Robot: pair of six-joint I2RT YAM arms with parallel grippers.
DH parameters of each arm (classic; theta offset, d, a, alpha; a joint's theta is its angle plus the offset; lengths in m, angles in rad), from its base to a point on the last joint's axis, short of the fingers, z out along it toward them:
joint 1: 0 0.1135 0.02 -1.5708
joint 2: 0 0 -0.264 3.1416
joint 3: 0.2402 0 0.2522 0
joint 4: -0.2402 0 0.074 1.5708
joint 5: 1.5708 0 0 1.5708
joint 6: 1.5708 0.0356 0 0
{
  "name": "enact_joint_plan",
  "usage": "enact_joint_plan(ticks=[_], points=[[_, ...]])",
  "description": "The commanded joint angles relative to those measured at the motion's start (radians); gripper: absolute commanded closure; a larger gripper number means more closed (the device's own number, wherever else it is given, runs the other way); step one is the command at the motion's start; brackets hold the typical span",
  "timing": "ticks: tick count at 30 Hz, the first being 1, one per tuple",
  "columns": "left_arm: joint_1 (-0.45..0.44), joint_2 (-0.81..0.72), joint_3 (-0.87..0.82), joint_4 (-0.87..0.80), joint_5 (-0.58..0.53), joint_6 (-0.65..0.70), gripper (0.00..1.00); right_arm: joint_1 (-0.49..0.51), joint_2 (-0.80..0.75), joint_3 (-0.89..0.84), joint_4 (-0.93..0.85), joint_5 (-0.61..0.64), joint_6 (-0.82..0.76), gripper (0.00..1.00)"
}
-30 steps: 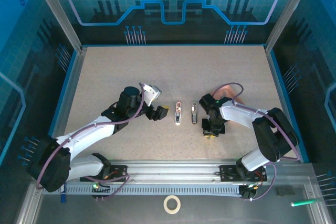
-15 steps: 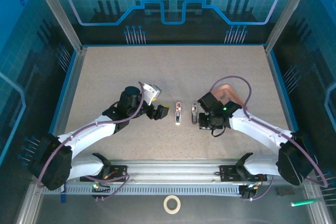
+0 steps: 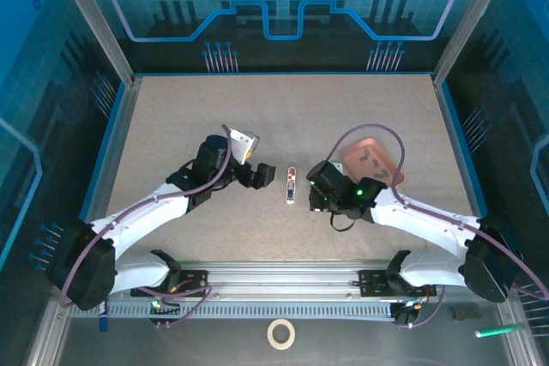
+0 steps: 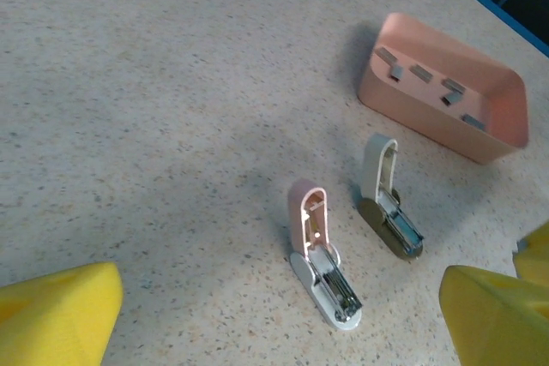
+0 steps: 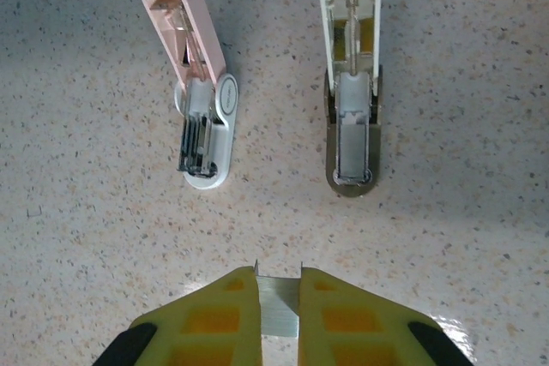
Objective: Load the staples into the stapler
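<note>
Just past right gripper's (image 5: 278, 285) staples (image 5: 278, 310), stapler (image 5: 206, 122).

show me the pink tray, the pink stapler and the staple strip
pink tray (image 4: 420, 116): left wrist view, near wall
pink stapler (image 5: 220, 141): right wrist view, white base
staple strip (image 5: 279, 306): right wrist view, middle of the strip

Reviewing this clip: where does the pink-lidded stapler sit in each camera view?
Top external: the pink-lidded stapler lies just below picture centre.
Left wrist: lower centre, lid open.
Right wrist: upper left, beyond the right gripper pinching the staples.
Shared landmark: the white-lidded stapler lies just to its right in both wrist views.
</note>
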Motion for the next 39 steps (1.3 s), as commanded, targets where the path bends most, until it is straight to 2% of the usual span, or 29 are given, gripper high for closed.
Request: enact_joint_plan(ticks=[1,6,12,15,21,28,39], points=[[0.026,0.001,0.084,-0.164,-0.085,-0.071,0.01,0.023,0.038,0.044,0.059,0.048,0.041,0.85],[0.069,-0.007,0.108,-0.239,-0.072,-0.139,0.01,0.029,0.123,0.063,0.108,0.032,0.076,0.86],[0.096,0.001,0.096,-0.275,-0.036,-0.192,0.01,0.048,0.261,0.176,0.091,0.004,0.117,0.86],[0.116,0.012,0.089,-0.274,0.021,-0.228,0.01,0.050,0.329,0.226,0.072,0.008,0.131,0.86],[0.124,0.023,0.049,-0.243,0.030,-0.265,0.01,0.050,0.422,0.295,0.056,0.008,0.140,0.86],[0.126,0.035,0.041,-0.246,0.030,-0.274,0.01,0.062,0.424,0.259,0.069,0.029,0.181,0.86],[0.125,0.062,0.049,-0.233,0.036,-0.274,0.01,0.059,0.440,0.236,0.151,0.066,0.163,0.86]])
